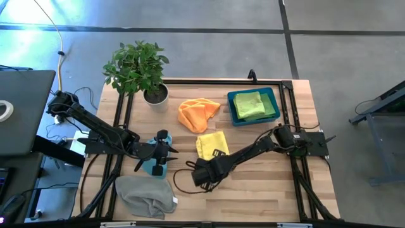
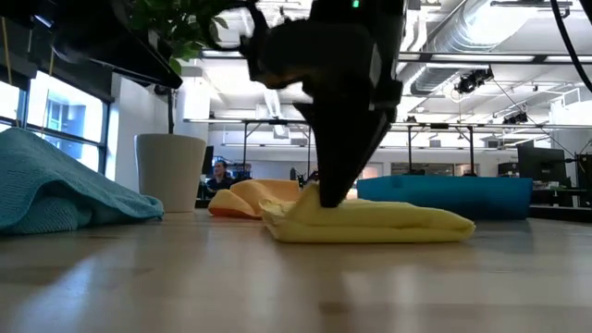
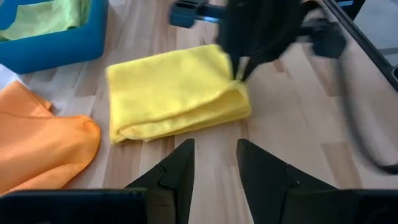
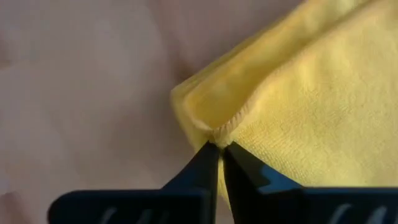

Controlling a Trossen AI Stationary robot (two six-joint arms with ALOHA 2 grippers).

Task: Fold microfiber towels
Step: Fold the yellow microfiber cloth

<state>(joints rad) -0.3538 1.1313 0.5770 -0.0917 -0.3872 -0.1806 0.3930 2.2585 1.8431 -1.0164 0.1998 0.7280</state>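
Wooden table (image 1: 266, 190), butcher-block top, black frame rails along its edges, grey floor around it.

Item: left gripper (image 1: 169, 151), over the table's left half, fingers (image 3: 180, 171) parted with nothing between them; it hangs above the light blue towel (image 1: 155, 167).

Item: grey towel (image 1: 145, 195), crumpled, at the near-left edge, right up against the light blue towel.

Item: potted plant (image 1: 138, 68), white pot, far-left corner.

Item: orange towel (image 1: 197, 114), loosely bunched, centre-far, just beside the bin's left side.

Item: yellow towel (image 1: 209, 143), folded over into layers, lying flat at the table's centre, near the orange one.

Item: right gripper (image 1: 217, 154), reaching in from the right, down at the yellow towel's near corner. Fingers (image 4: 208, 165) pinched together on the hem of that corner (image 4: 217, 134); the low view shows the tips pressing into the cloth's edge at table level (image 2: 333, 196).

Item: blue bin (image 1: 276, 113), far-right, holding a folded lime green towel (image 1: 249, 104).

Beyond the table, low view: open room with ceiling ducts, and a person (image 2: 220, 172) seated far behind the pot.
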